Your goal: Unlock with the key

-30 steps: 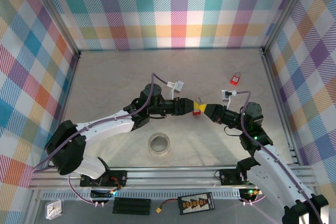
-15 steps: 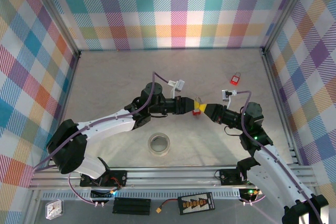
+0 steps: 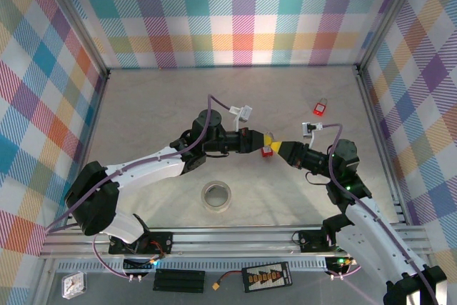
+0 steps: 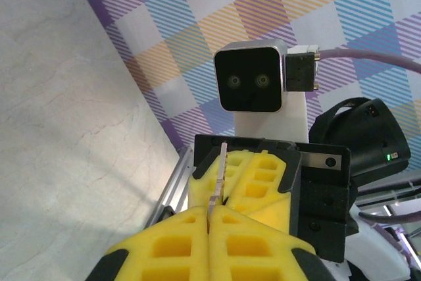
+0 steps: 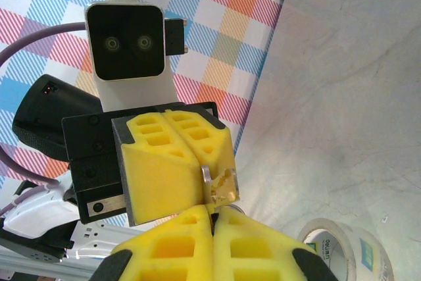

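Two loose items: tape roll (image 3: 217, 196), red padlock (image 3: 320, 108) behind right claw (image 3: 277, 149).

The key (image 4: 221, 170) is thin bare metal, left claw (image 4: 209, 214) pads (image 4: 172, 247) matt yellow foam, tabletop (image 4: 66, 162) matt grey, tape roll (image 5: 343, 249) glossy.

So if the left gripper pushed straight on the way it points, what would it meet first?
The right gripper: the left gripper points at its yellow fingertips, nearly tip to tip; any gap between them is unclear.

Left and right jaws meet tip to tip at the centre. A tape roll (image 3: 216, 196) lies before them on the surface (image 3: 143, 105); a padlock (image 3: 320, 109) lies behind, to the right.
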### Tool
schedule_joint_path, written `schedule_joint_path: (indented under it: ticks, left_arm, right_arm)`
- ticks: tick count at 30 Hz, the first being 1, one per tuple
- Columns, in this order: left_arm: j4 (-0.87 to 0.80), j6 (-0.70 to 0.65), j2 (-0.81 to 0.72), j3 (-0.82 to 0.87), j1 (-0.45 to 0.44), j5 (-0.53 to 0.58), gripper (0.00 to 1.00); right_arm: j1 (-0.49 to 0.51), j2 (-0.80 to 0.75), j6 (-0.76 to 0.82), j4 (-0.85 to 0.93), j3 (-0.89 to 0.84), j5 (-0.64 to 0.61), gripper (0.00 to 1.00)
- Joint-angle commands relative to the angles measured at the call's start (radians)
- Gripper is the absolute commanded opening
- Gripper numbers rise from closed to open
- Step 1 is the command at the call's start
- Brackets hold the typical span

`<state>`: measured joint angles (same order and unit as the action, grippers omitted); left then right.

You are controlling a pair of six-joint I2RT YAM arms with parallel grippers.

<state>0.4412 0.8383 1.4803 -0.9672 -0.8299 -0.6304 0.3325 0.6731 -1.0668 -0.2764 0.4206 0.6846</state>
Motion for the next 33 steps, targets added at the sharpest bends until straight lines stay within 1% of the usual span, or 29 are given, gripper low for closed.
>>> schedule_joint_path:
  ticks: [1,5,6,7,8,9,10,13,18,23,27,30,33]
  left_arm:
    - [0.009,-0.012,0.011,-0.014,-0.023,-0.044,0.0]
    - [0.017,-0.019,0.008,-0.006,-0.024,-0.054,0.0]
    - [0.018,-0.026,0.005,-0.005,-0.024,-0.059,0.0]
    - [0.017,-0.034,0.001,-0.004,-0.024,-0.062,0.0]
    - [0.009,-0.046,-0.005,-0.004,-0.023,-0.068,0.0]
    - [-0.009,-0.064,-0.009,-0.006,-0.024,-0.071,0.0]
    - [-0.036,-0.086,-0.019,-0.008,-0.023,-0.069,0.0]
    - [-0.087,-0.126,-0.035,-0.006,-0.023,-0.073,0.0]
    - [-0.125,-0.154,-0.05,-0.005,-0.021,-0.069,0.0]
    - [-0.121,-0.154,-0.054,0.0,-0.022,-0.07,0.0]
    - [-0.104,-0.146,-0.055,0.005,-0.022,-0.068,0.0]
    - [-0.096,-0.144,-0.056,0.005,-0.022,-0.066,0.0]
    - [-0.082,-0.136,-0.057,0.009,-0.022,-0.063,0.0]
  right_arm:
    - [0.007,-0.004,-0.001,-0.047,0.014,0.013,0.0]
    - [0.006,-0.006,0.002,-0.039,0.017,0.011,0.0]
    - [0.005,-0.006,0.004,-0.036,0.019,0.01,0.02]
    - [0.006,-0.007,0.005,-0.03,0.02,0.012,0.06]
    - [0.006,-0.01,0.007,-0.016,0.023,0.008,0.15]
    - [0.006,-0.015,0.014,0.003,0.028,0.001,0.25]
    - [0.007,-0.021,0.027,0.033,0.037,-0.004,0.32]
    - [0.004,-0.035,0.047,0.076,0.057,-0.016,0.42]
    - [-0.004,-0.026,0.035,0.08,0.072,-0.028,0.49]
    - [-0.01,-0.031,0.006,0.046,0.075,-0.047,0.51]
    - [-0.01,-0.011,-0.005,0.042,0.07,-0.041,0.49]
    - [-0.011,-0.017,-0.03,0.011,0.04,-0.053,0.43]
    - [-0.011,-0.018,-0.038,0.007,0.029,-0.057,0.31]
